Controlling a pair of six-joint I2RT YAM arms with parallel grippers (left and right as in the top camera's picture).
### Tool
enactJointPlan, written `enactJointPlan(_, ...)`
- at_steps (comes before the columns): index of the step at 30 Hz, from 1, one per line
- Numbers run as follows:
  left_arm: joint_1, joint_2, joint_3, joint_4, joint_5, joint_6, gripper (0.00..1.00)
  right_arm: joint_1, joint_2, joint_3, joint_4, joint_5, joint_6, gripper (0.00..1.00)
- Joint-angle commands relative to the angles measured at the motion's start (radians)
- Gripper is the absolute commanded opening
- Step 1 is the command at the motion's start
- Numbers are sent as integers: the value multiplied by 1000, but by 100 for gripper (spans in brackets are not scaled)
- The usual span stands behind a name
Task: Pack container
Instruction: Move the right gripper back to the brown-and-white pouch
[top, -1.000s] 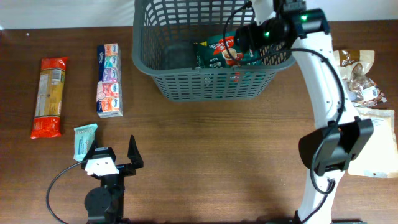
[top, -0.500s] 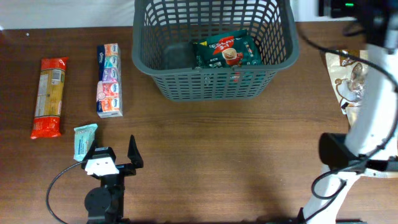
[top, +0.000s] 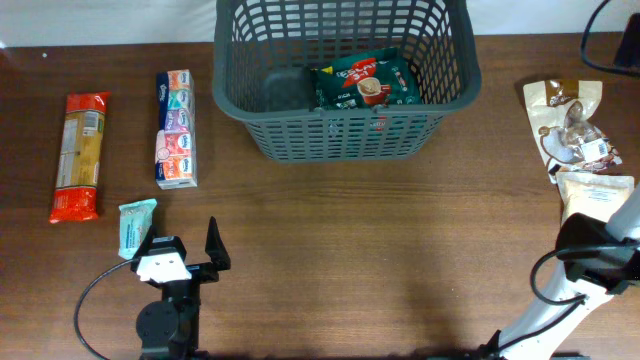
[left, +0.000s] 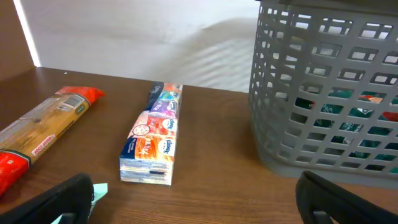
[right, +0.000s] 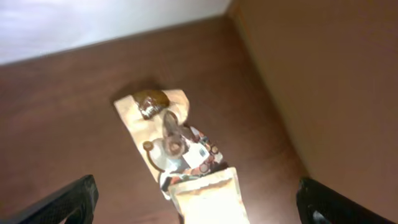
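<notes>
The container (top: 340, 138), a dark grey lattice basket, stands at the back centre with a green coffee packet (top: 365, 82) lying inside it. The left wrist view shows the container (left: 329, 93) to the right. My left gripper (top: 183, 248) hovers at the front left, open and empty (left: 199, 205). A small teal packet (top: 135, 225) lies just beside its left finger. My right gripper (right: 199, 208) hangs open and empty over a beige cookie packet (right: 171, 134) and a pale pouch (right: 208, 199) at the table's right edge. Overhead, the right arm shows, but not its gripper fingers.
A tissue multipack (top: 176, 128) and an orange-red pasta packet (top: 80, 155) lie at the left. The cookie packet (top: 568, 120) and the pale pouch (top: 595, 195) lie at the far right. Bare wood runs between the container and the front edge.
My right arm has swung from above the container out to the right, leaving the green packet in the basket. The left arm has not moved.
</notes>
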Motion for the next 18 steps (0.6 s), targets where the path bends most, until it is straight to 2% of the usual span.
enactJointPlan(1,6,-8,-6,1,-5,-2,99,-35,23,-117,25,-34,-47,99)
enactJointPlan(11,6,-8,-6,1,-5,-2,99,-55,23,-487,210,-50,-235,99)
enactJointPlan(14,6,-8,-6,1,-5,-2,99,-55,23,-542,262,-38,-306,99)
enactJointPlan(18,6,-8,-6,1,-5,-2,99,-56,24,-568,352,-4,-306,99)
